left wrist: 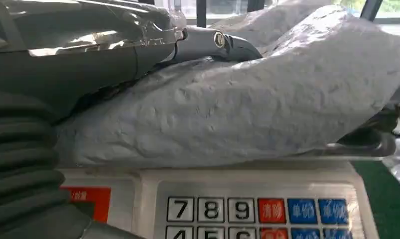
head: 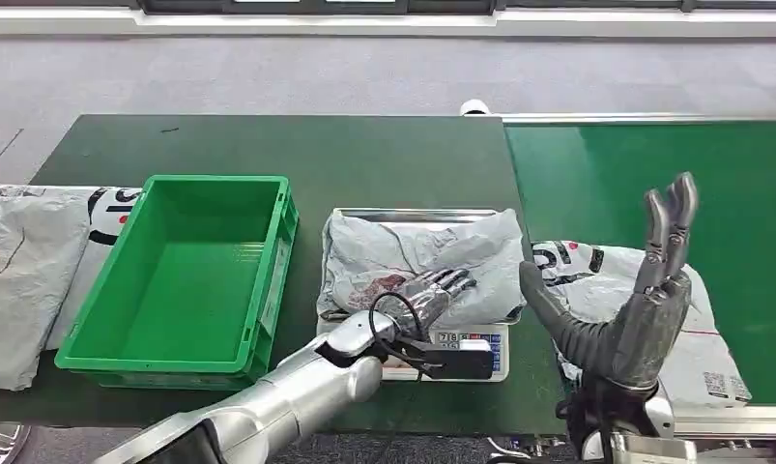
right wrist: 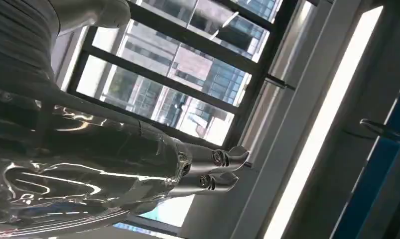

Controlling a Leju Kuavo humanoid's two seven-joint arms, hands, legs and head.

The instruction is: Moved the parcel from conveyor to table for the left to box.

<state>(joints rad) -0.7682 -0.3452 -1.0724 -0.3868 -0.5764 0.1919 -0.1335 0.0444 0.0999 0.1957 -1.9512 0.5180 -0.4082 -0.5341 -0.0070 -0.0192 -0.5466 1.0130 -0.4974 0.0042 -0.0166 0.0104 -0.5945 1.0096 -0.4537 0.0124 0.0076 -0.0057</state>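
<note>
Altogether we count four grey poly-mailer parcels across the scene. One grey parcel (head: 432, 256) lies crumpled on the steel pan of a weighing scale (head: 456, 353) that stands on the dark green table (head: 364, 155), just right of a single empty green crate (head: 186, 271). Our left hand (head: 432, 290) rests on top of this parcel with its fingers laid flat over the wrapping; in the left wrist view the fingers (left wrist: 207, 42) press into the bag's top above the scale's number keys, yet we cannot tell whether they truly grip it. A second parcel (head: 635, 309) lies on the green conveyor belt (head: 654, 164) at the right, beside the scale. Our right hand (head: 645, 309) is raised above it, fingers spread and pointing up, holding nothing. Two more parcels (head: 26, 271) lie overlapping at the table's left edge, next to the crate.
</note>
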